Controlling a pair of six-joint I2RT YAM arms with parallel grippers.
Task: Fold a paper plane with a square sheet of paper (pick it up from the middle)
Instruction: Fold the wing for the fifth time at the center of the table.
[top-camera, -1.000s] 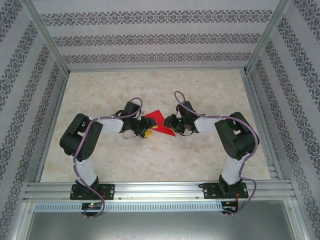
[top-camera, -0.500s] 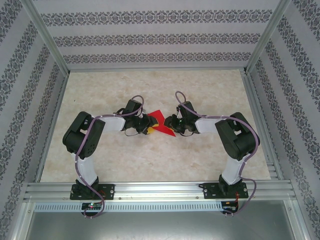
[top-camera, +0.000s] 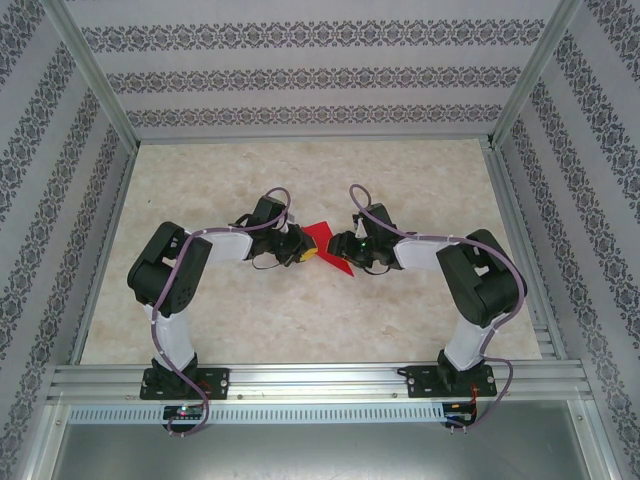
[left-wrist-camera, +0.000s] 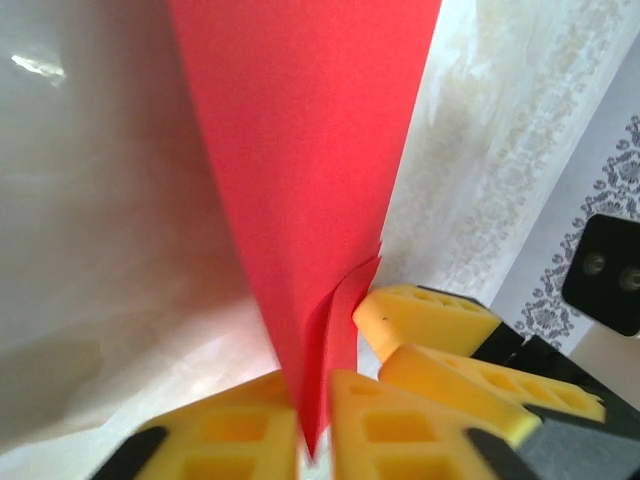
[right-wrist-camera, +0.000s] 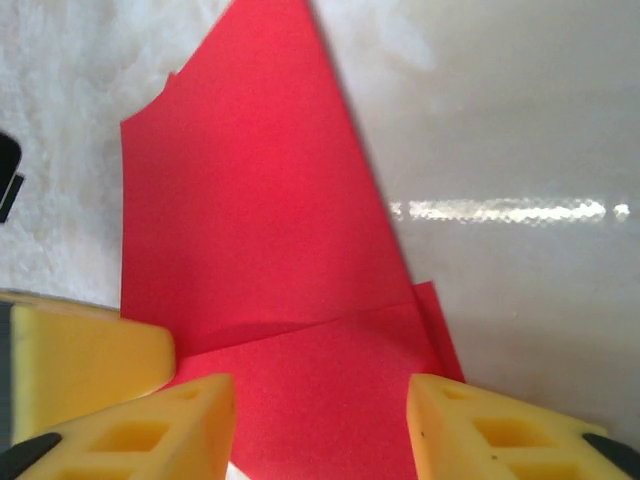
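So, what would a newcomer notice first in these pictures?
The bright red paper at the middle of the table catches the eye first, with a gripper at each side. The left gripper is shut on its narrow end, yellow fingers pinching it. The right gripper is open, its fingers apart over the paper.

A pale, marbled beige table (top-camera: 300, 320) is seen, glossy enough that light is reflected from it, and it is bordered at the near edge by aluminium rails (top-camera: 310, 375). Near its middle a folded red paper (top-camera: 322, 238) is laid, creased into a pointed shape with one layer overlapped on another. One end may be lifted slightly off the surface, but this cannot be settled.
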